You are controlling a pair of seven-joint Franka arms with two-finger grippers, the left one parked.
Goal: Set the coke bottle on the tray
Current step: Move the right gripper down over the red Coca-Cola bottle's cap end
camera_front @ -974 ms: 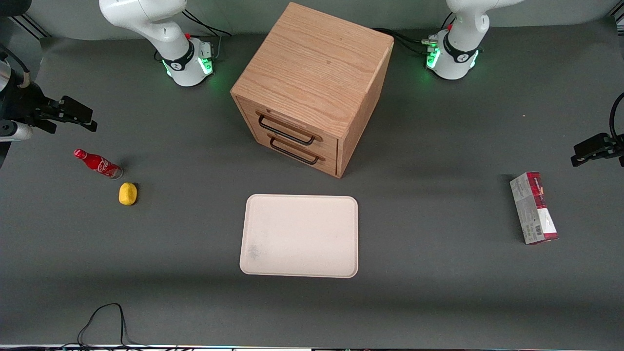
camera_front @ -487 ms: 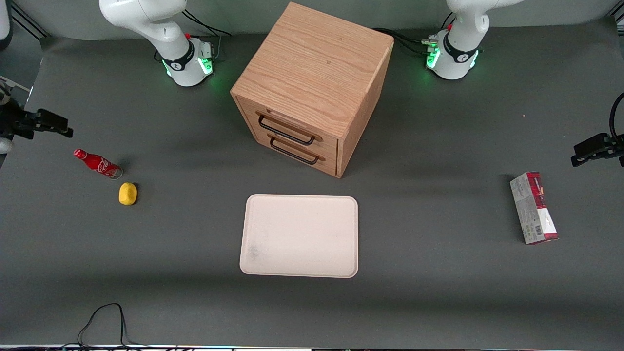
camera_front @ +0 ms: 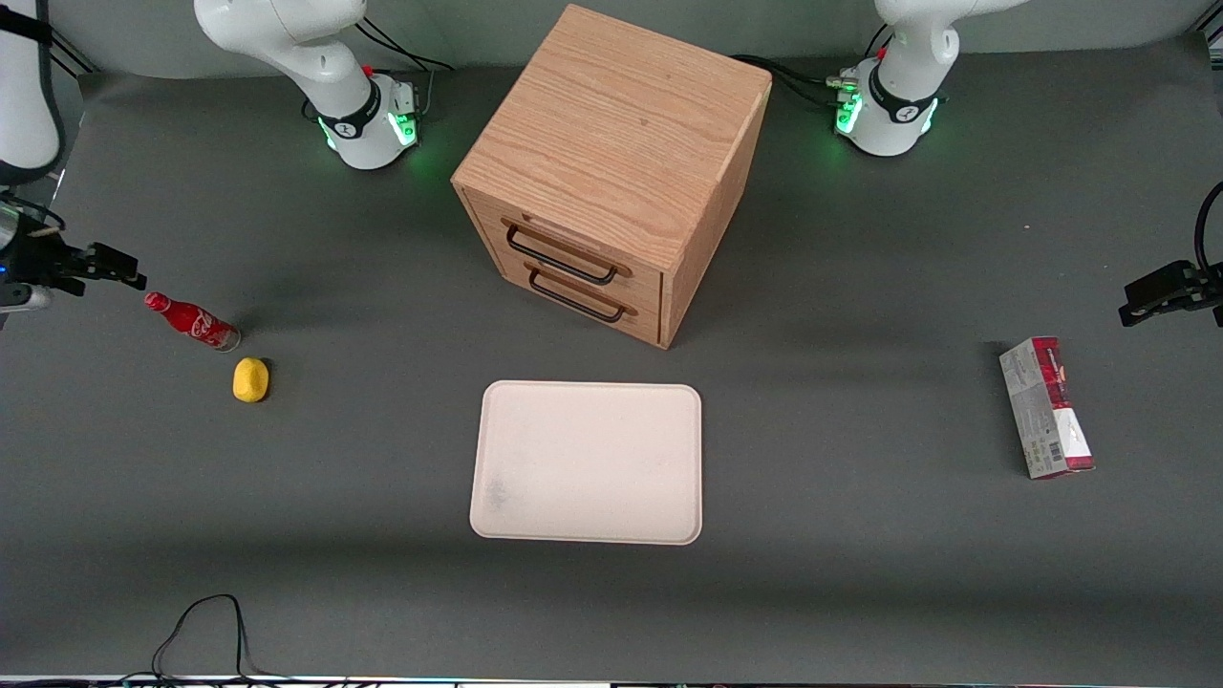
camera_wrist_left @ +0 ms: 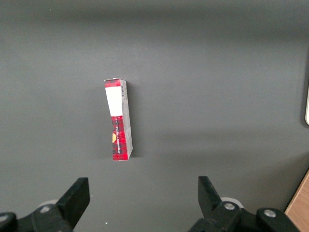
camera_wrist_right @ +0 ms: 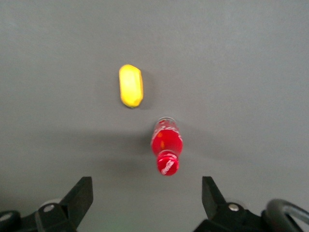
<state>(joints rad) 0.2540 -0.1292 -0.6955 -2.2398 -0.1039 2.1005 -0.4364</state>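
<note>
Two views give you different things: the front view shows the whole table, while the right wrist view looks straight down on the coke bottle and shows the claw spread wide, its fingers well apart with nothing between them.

Nearest the front camera you have the tray, flat on the table in front of the wooden drawer cabinet. Its surface is bare but for a faint grey smudge.

Toward the working arm's end, the small yellow lump lies just beside the coke bottle, slightly nearer the camera and not touching it. The bottle stands on its silvery base; in the front view its long axis appears slanted, cap toward the claw, which hangs near the cap at the table's edge. From the wrist you see the cap end-on.

Toward the parked arm's end lies a red-and-grey carton, well apart from everything; the left wrist view shows it lengthwise.
</note>
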